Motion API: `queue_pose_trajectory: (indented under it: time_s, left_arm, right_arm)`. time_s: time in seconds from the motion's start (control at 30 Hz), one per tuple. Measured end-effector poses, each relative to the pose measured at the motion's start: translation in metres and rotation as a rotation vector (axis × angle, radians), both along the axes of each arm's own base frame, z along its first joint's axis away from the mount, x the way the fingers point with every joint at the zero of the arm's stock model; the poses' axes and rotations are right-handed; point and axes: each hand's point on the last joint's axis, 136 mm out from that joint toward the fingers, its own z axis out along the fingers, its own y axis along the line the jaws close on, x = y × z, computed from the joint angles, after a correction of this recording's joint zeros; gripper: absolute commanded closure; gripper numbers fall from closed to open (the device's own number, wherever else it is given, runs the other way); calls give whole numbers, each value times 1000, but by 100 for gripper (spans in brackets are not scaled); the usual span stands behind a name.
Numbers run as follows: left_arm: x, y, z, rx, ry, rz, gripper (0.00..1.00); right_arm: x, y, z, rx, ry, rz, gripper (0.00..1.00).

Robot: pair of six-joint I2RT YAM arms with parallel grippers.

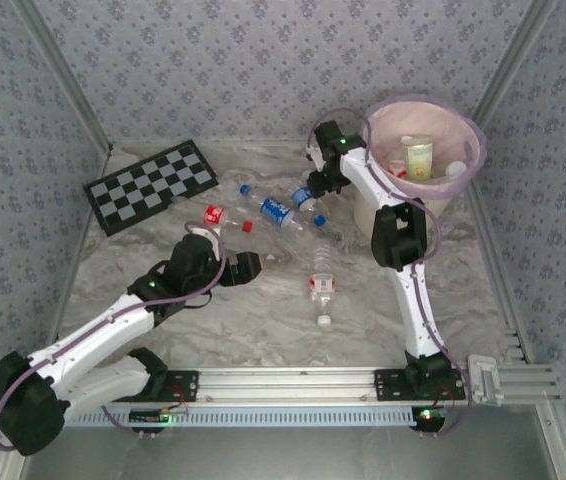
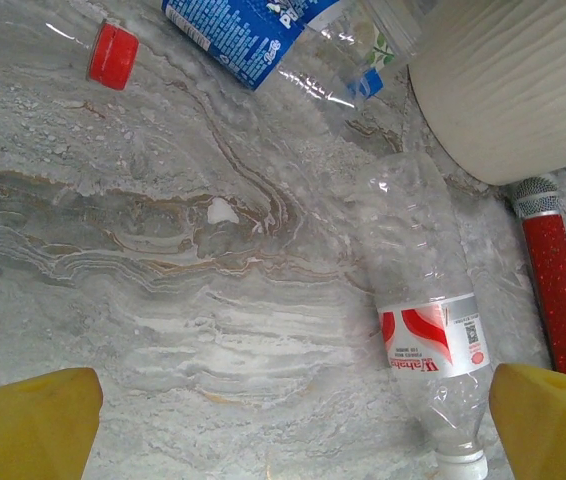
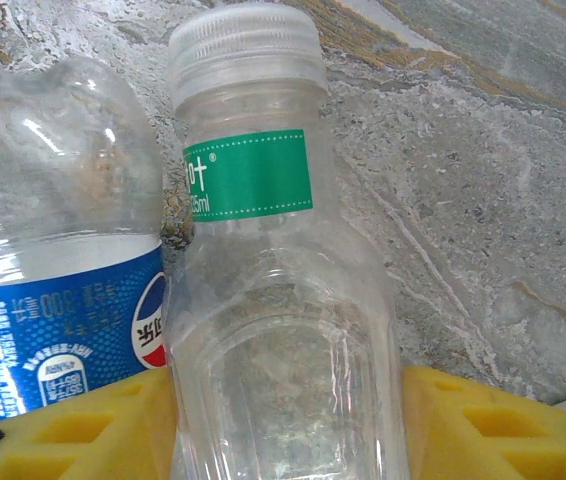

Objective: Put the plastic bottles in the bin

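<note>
My right gripper is around a clear bottle with a green label and white cap, lying on the marble table beside a blue-labelled Pepsi bottle. From above, that gripper is low, left of the bin, a cream bucket with a pink liner. A pale-green bottle lies inside it. The left gripper hangs open over bare table, its yellow fingers wide apart. A red-and-white-labelled bottle lies close to the right-hand finger. A red-labelled bottle lies further back.
A black-and-grey checkerboard leans at the back left. A red glittery cylinder with a grey mesh head lies by the bin wall. Red cap on the red-labelled bottle. Patterned walls enclose three sides.
</note>
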Motion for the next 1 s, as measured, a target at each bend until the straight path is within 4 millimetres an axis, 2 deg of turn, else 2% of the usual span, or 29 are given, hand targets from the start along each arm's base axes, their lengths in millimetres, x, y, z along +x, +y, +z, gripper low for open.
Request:
queue_pose_trajectory:
  time_s: [0.17,0.3,0.4,0.53,0.7,0.83,0.93,1.0]
  left_arm:
    - [0,0,0,-3,0,2,1]
    - [0,0,1,-3,0,2,1]
    - [0,0,0,-3,0,2,1]
    - [0,0,-1,-2,1,2,1]
    - [1,0,-1,-6,-3,2,1]
    - [1,-1,-3,-4,-2,2,1]
    - [1,-1,-5,0,3,2,1]
    - [1,-1,-5,1,4,1,1]
  right_arm:
    - [-5,6,10,-27,-23,14,48]
    - [-12,17,42,-34,-84,41,49]
    - [-20,28,89,-26,-172,68,50]
    - [-38,39,165,13,-316,91,50]
    - [-71,34,256,73,-471,90,52]
    - [-101,4,325,109,-601,38,53]
    - [-123,-29,370,129,-699,-28,55]
    - [-136,-55,393,129,-756,-83,55]
